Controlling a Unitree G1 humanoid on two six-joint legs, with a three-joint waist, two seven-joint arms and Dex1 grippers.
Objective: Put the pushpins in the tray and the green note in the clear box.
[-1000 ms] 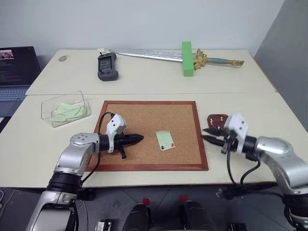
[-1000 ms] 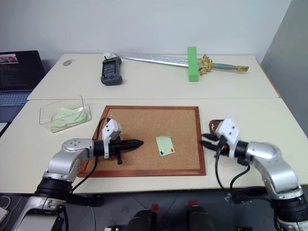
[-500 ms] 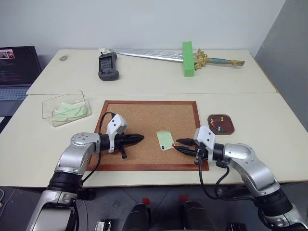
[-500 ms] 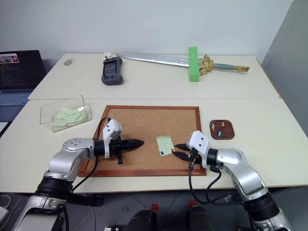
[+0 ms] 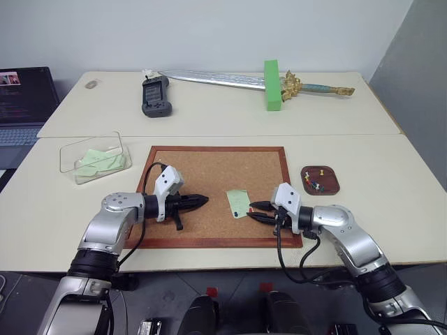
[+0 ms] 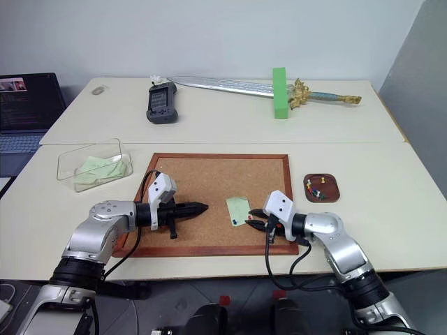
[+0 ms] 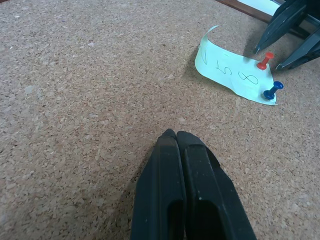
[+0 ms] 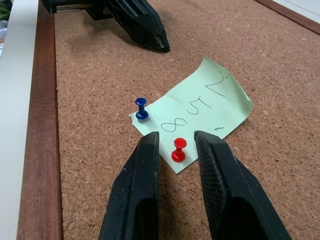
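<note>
Left eye view shows the clear box [image 5: 95, 158] on the table [image 5: 209, 118] to the left of the corkboard [image 5: 209, 181], with pale-green paper slips lying inside it. The tray [image 5: 320, 180], a dark reddish-brown dish, sits on the table just right of the corkboard's frame and holds several pushpins; a yellow one and a red one can be made out, the rest are too small to tell.

On the cork, the green note [image 8: 200, 111] lies pinned near the board's middle, with "2 5 8" handwritten on it and its far corner curling up. A red pushpin [image 8: 178, 148] and a blue pushpin [image 8: 141, 108] stand upright in the note's edge nearest the right gripper.

The right gripper [image 8: 176, 144] has its two black fingers partly spread, one on each side of the red pushpin; the pin stands in the gap and neither finger visibly touches it, so nothing is grasped. The fingertips rest low over the note's edge and the cork.

The left gripper [image 7: 172, 135] is clenched, fingers pressed together and empty, hovering over bare cork to the left of the note, apart from it.
</note>
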